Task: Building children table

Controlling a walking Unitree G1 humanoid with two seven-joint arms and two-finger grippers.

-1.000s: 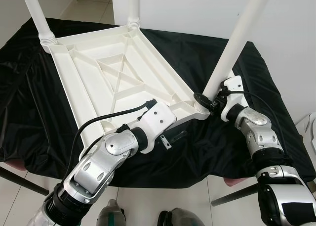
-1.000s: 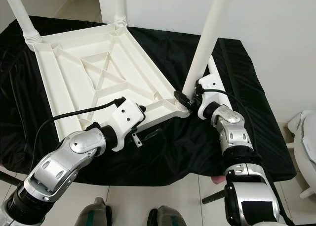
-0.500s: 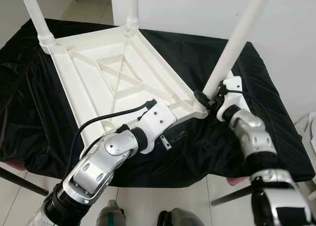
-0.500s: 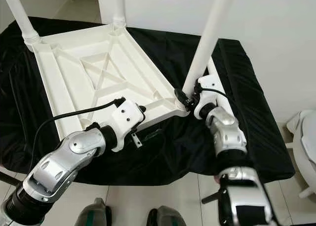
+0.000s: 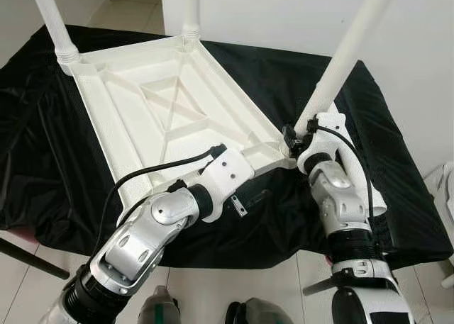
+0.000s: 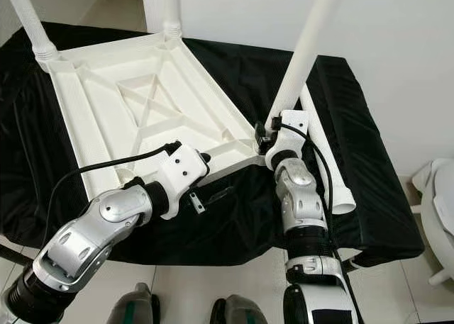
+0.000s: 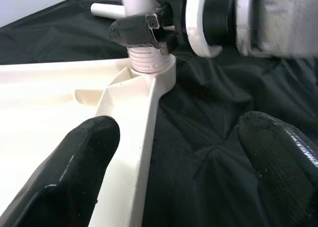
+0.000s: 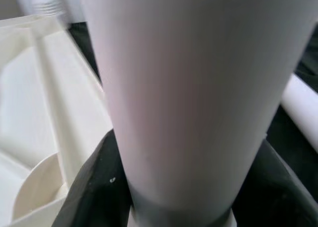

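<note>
The white plastic tabletop [image 5: 163, 118] lies upside down on a desk draped in black cloth [image 5: 397, 196], ribbed underside up. Two legs [image 5: 50, 15] stand in its far corner sockets, at about 11 and 12 o'clock. At the near corner, toward 3 o'clock, a third leg [image 5: 340, 62] rises slanted from its socket; the right hand [image 5: 292, 136] is clamped around the base of that leg, one black finger on each side. A fourth leg [image 6: 326, 171] lies loose on the cloth just beside the right forearm. The left hand [image 7: 179, 162] is spread wide, holding nothing, one finger [image 7: 74, 167] over the tabletop's near rim.
</note>
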